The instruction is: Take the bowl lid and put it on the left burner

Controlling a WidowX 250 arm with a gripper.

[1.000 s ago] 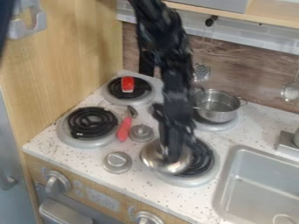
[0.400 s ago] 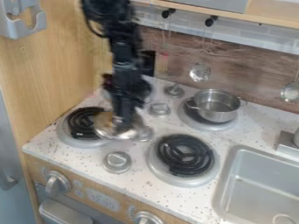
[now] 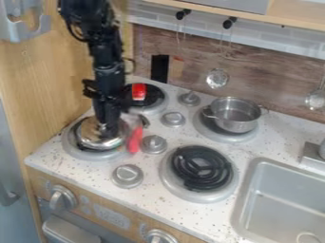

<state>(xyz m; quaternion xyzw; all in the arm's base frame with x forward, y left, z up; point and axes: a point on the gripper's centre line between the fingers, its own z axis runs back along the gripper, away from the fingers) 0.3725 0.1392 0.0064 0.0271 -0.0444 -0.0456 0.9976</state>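
The black gripper hangs over the front left burner, shut on the bowl lid. Silver and round, the lid covers most of that burner's black coil. Whether its underside touches the coil cannot be told.
A red-handled utensil lies just right of the lid, and a red object sits on the back left burner. The steel pot stands on the back right burner. Knobs rise between burners; the sink is at right.
The gripper and the lid have moved left from the front right burner, past the knobs, to the front left burner. The front right coil is uncovered now.
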